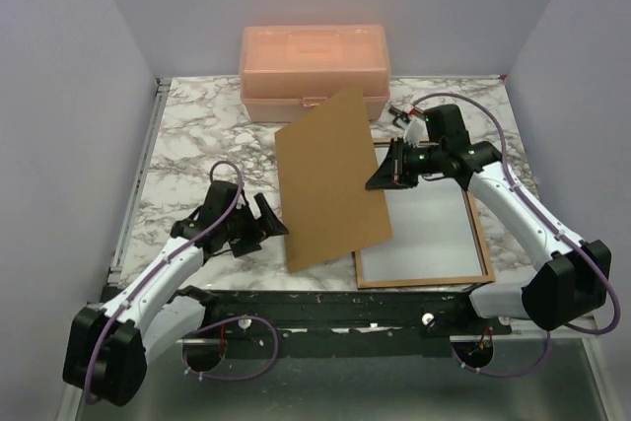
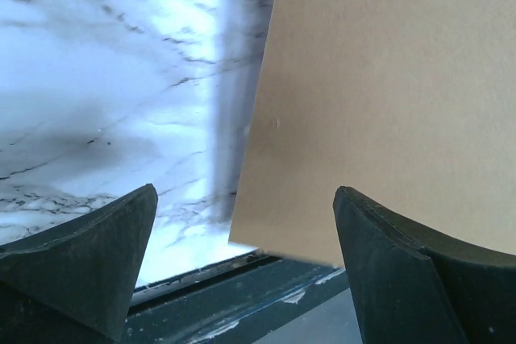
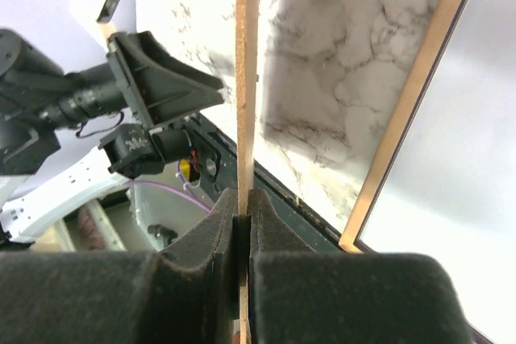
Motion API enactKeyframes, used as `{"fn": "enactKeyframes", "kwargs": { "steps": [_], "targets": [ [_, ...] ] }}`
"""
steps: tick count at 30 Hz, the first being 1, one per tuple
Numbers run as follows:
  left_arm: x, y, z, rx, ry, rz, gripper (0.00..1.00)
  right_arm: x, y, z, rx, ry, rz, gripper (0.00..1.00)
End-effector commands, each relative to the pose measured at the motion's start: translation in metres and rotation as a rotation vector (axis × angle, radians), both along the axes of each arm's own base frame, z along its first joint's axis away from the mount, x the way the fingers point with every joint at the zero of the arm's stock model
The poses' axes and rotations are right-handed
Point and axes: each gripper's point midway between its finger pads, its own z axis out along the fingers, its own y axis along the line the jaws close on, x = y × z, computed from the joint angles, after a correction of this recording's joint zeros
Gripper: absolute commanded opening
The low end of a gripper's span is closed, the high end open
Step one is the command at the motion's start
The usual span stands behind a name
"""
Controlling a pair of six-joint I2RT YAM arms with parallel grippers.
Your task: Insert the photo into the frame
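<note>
On the marble counter [image 1: 187,135], our left fingers [image 2: 89,247] stand spread beside the brown backing board [image 1: 330,179]. Our right fingers [image 3: 201,263] pinch that board, tilted up, left of the frame [image 3: 409,110], which lies back-up. Inside it lies what we take for the photo [image 1: 424,234]. Next we lower the board in squarely.

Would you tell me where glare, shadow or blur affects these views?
Top view: the frame shows flat pale grey inside. Left wrist view: the table is blown out at the top; the brown board throws a dark shadow band beside its edge. Right wrist view: the right hand clamping the board is soft and dark.
</note>
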Motion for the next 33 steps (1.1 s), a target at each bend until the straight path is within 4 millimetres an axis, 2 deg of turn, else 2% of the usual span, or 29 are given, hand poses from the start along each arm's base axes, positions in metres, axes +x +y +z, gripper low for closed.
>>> {"fn": "enactKeyframes", "kwargs": {
  "steps": [1,12,16,19,21,23,28,33],
  "targets": [
    [0.012,0.010,0.058,0.048,-0.166,-0.001,0.94,0.002,-0.019,0.029,-0.142,-0.076,-0.004,0.01],
    [0.026,0.009,0.214,-0.038,-0.468,0.014,0.96,0.014,-0.041,0.051,-0.321,-0.090,-0.006,0.01],
    [0.031,0.007,0.253,-0.052,-0.510,0.016,0.99,0.016,-0.048,0.063,-0.366,-0.104,-0.018,0.01],
    [0.036,0.002,0.273,-0.071,-0.511,0.015,0.99,0.017,-0.047,0.070,-0.390,-0.106,-0.033,0.01],
    [0.039,-0.002,0.275,-0.083,-0.496,0.014,0.99,0.016,-0.046,0.073,-0.425,-0.108,-0.043,0.01],
    [0.040,-0.007,0.269,-0.079,-0.472,0.011,0.99,0.015,-0.044,0.077,-0.460,-0.113,-0.052,0.01],
    [0.037,-0.010,0.241,-0.032,-0.411,0.000,0.99,0.012,-0.036,0.086,-0.533,-0.116,-0.060,0.01],
    [0.035,-0.010,0.218,-0.015,-0.385,-0.008,0.99,0.002,-0.022,0.083,-0.579,-0.103,-0.040,0.01]
  ]
}}
